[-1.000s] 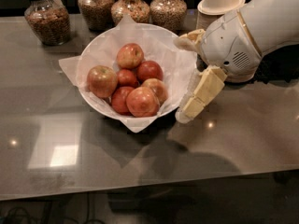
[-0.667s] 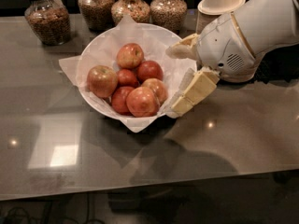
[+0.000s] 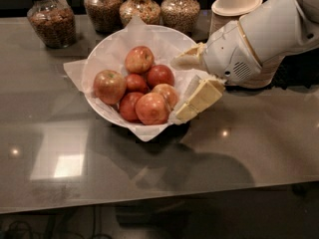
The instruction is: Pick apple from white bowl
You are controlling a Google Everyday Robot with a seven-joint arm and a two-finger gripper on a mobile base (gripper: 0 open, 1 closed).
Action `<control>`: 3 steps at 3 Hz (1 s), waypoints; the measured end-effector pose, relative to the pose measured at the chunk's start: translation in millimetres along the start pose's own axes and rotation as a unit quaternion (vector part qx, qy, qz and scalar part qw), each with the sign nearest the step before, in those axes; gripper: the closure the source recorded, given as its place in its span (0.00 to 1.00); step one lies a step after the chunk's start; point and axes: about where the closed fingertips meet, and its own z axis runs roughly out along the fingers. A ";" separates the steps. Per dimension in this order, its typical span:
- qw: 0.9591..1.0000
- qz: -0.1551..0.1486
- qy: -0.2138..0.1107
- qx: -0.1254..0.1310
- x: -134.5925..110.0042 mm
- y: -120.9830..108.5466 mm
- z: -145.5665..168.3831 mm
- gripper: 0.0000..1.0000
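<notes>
Approach step: the white two-finger gripper (image 3: 177,89) hovers, fingers apart, at the right rim of the wide, paper-lined white bowl (image 3: 102,111). The round, mostly red apple (image 3: 151,108) lies at the bowl's near side. Next, the fingers must straddle it and close.

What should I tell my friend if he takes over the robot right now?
Tool: open and holding nothing. It sits at the right rim of the white bowl, with one finger over the rim and the other lower down beside the front fruit.
Things: the apple lies at the front of the bowl on the crumpled paper, packed among the other apples and close to the lower finger.
Done: the tool has reached the bowl.
Left: place the fingers around the apple, close on it, and lift it out without dragging the paper.
</notes>
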 end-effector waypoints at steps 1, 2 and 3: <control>1.000 -0.007 -0.007 -0.015 -2.4 -4.0 12.5 0.25; 0.999 -0.014 -0.013 -0.026 -4.1 -6.7 21.3 0.29; 0.999 -0.017 -0.017 -0.033 -4.1 -6.2 26.9 0.30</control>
